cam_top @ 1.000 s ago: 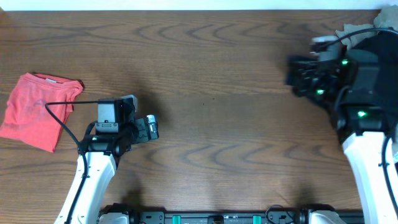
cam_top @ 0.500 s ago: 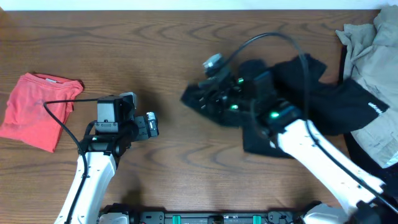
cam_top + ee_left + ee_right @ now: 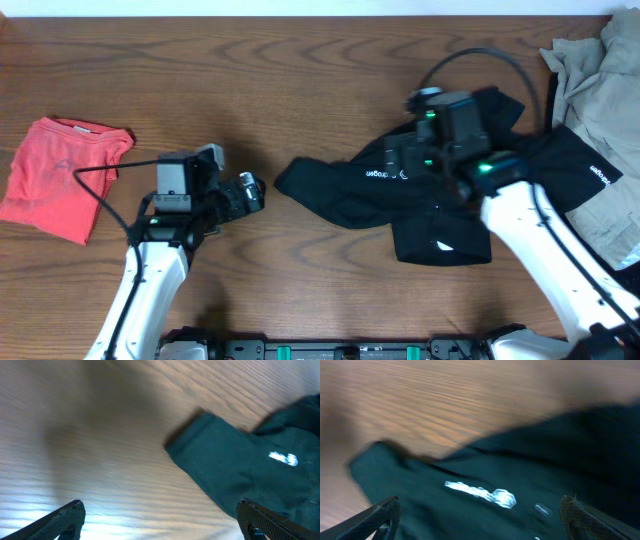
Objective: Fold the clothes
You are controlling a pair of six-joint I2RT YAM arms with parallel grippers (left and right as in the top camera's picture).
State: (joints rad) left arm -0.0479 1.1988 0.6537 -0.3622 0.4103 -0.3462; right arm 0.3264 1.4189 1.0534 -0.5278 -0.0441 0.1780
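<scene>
Both wrist views are blurred. The white print (image 3: 375, 174) on the black shirt (image 3: 330, 195) is too small to read. The right arm (image 3: 520, 215) covers the shirt's middle; right of the shirt, the picture's edge cuts the beige clothes (image 3: 585, 60).

The left arm (image 3: 150, 275) reaches up from the near edge, and the left end effector (image 3: 250, 192) points right with its fingers spread wide. The right arm (image 3: 540, 240) angles in from the near right corner, and the right end effector (image 3: 400, 160) points left, fingers likewise parted.
</scene>
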